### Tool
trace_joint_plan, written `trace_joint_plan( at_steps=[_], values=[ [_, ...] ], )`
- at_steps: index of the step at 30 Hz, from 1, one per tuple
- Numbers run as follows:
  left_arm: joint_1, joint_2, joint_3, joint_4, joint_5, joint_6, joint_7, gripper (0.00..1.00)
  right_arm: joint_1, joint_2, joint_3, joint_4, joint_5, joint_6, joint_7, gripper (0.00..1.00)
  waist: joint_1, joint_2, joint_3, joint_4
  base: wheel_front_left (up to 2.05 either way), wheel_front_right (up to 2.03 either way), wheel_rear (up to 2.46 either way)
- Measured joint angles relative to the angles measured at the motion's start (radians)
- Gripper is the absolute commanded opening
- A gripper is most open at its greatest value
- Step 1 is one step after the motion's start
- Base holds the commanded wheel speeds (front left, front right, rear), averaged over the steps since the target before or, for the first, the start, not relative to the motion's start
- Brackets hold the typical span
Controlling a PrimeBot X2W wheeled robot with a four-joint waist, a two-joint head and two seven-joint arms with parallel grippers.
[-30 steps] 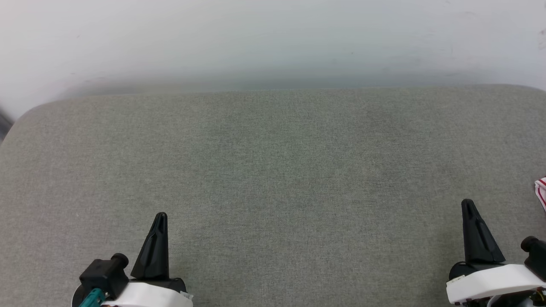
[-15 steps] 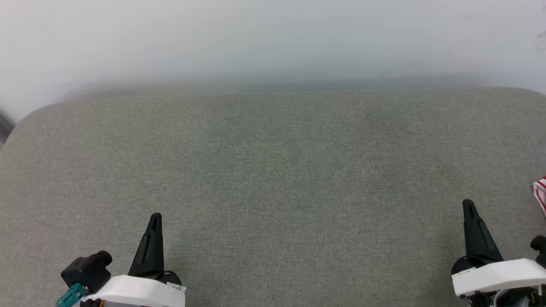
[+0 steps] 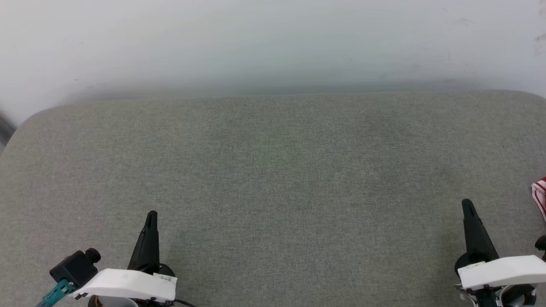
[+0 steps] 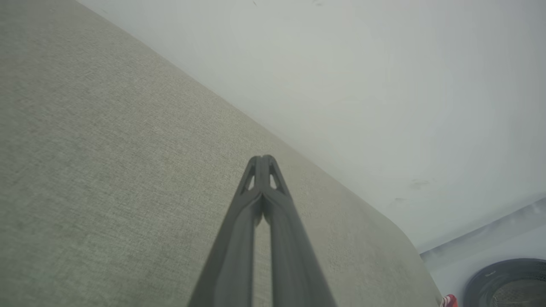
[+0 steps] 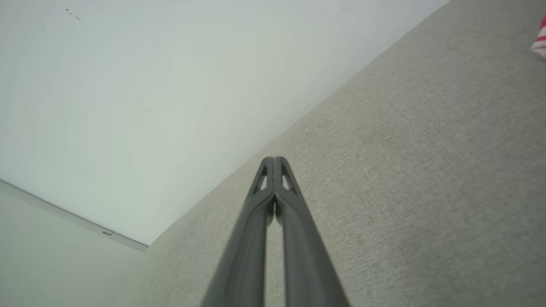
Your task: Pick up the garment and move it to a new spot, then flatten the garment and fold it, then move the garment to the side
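- The left gripper [image 4: 263, 160] has its two dark fingers pressed together with nothing between them. It is low at the near edge of the grey cushioned surface [image 3: 273, 170].
- The right gripper [image 5: 274, 160] is the same: fingers closed tip to tip, empty, low on the near right.
- The garment [image 3: 540, 197] lies far off to the robot's right. A strip of its red-and-white trim lies on the cushion beyond the right gripper and apart from it.
- From that strip I cannot tell whether it is folded. It could be a shirt waiting to be fetched or one already set aside.
- It looks like light, limp cloth that would sag and trail from any single pinch.
- I judge the striped trim the best place to take hold, being thicker and less likely to slip. Two spread holds would keep it flat.
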Motion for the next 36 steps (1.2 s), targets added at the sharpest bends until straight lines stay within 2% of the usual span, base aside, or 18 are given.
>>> trace_joint_plan(
  at_steps=[36],
  values=[
    [-0.048,0.004,0.029,0.054,-0.429,0.000,0.102,0.00,-0.043,0.012,-0.016,0.049,0.392,0.000,0.093,0.00,0.0000,0.0000,-0.025,-0.001,0.00,0.00,0.00]
  ],
)
